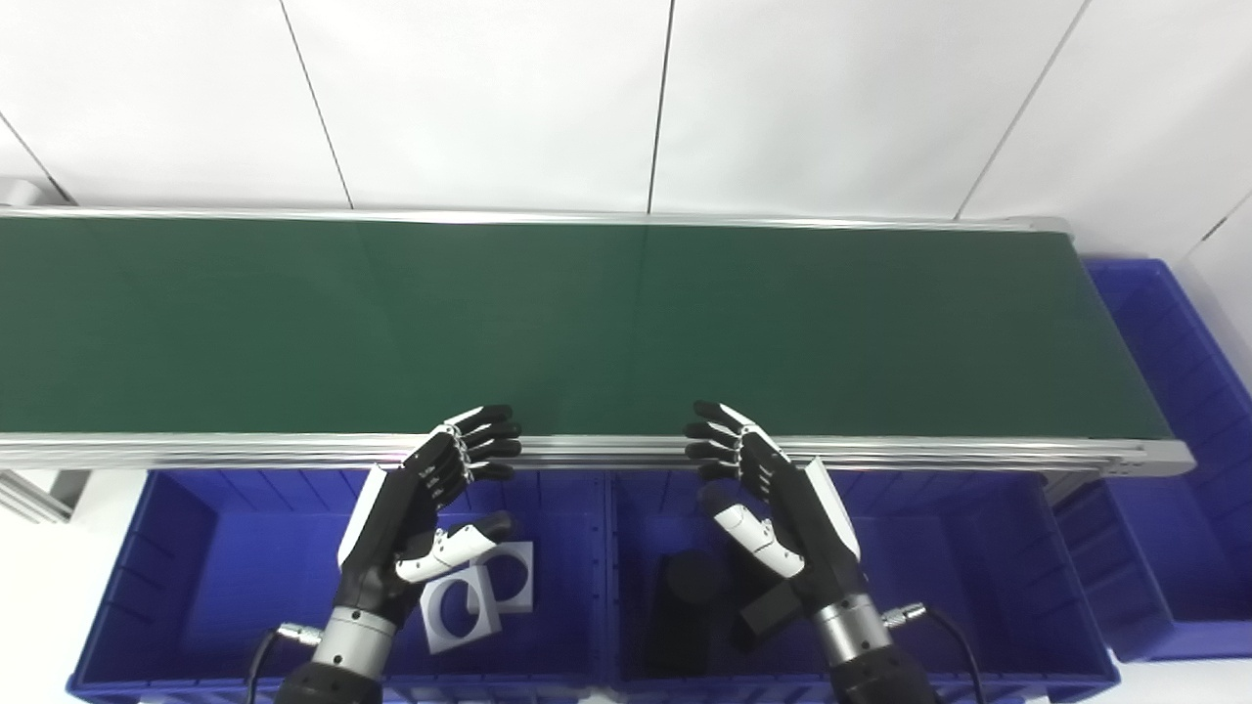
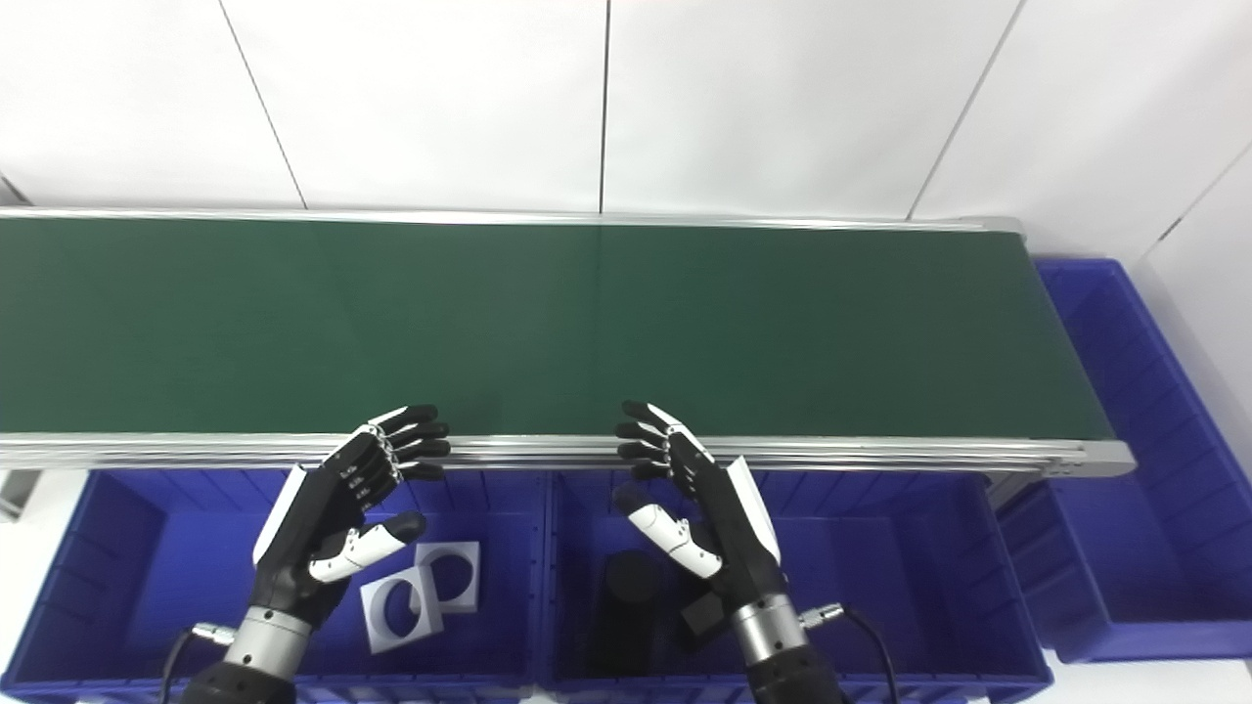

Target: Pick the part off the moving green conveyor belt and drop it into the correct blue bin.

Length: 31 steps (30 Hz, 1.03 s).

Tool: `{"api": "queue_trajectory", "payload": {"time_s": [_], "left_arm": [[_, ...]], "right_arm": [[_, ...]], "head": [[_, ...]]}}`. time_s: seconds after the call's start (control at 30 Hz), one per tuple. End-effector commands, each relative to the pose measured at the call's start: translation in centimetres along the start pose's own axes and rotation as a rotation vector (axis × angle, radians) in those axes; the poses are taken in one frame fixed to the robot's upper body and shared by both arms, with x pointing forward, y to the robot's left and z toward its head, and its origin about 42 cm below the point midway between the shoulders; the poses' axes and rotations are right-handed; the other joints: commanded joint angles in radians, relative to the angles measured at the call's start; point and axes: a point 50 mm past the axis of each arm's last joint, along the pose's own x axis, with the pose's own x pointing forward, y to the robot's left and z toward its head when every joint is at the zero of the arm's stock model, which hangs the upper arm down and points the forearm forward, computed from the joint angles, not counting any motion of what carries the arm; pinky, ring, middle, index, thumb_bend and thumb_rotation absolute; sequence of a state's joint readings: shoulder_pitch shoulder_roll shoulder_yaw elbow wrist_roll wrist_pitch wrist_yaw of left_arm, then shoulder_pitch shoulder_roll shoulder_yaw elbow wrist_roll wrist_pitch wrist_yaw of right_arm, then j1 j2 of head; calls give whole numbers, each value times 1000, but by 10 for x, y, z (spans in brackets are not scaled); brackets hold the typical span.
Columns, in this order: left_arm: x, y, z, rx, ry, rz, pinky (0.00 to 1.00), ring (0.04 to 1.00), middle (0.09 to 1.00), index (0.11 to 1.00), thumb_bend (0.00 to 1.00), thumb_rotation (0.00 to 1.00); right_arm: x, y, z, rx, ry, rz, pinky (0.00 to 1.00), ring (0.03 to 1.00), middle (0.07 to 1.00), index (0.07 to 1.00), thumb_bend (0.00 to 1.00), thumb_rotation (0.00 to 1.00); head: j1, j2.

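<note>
The green conveyor belt runs across the view and carries no part that I can see. My left hand hovers open above the left blue bin, fingertips over the belt's near rail. My right hand hovers open above the middle blue bin, palm facing the left hand. Neither hand holds anything. Two white square plates with round holes lie in the left bin. A black cylinder and a black block lie in the middle bin.
A third blue bin stands at the belt's right end. The aluminium rail edges the belt's near side. White wall panels rise behind the belt.
</note>
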<state>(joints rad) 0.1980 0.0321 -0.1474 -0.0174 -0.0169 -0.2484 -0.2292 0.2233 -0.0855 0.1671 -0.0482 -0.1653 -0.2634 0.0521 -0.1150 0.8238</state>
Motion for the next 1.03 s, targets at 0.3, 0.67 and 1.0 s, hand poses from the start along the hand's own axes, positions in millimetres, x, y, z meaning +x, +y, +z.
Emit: {"api": "queue_trajectory", "payload": {"time_s": [0.3,0.67,1.0], "left_arm": [[4,4,2,29,-24,-44,665,733,767,783,912,505],[0,5,2,-14,-20,-30,660,734,770,780,930,482],[-19,5,3,-58,-39,-21,689,750,755,786,931,473]], "right_arm": [[0,-1,6,5,-29,-5,670,749,795,852,635,692],[-4,1,7,2,-24,1,663,728,780,846,631,658],[-17,6,14,13,-35,-11,650,718,774,842,610,628]], "head": [[-6,-18],[8,-28],[15,-31]]}}
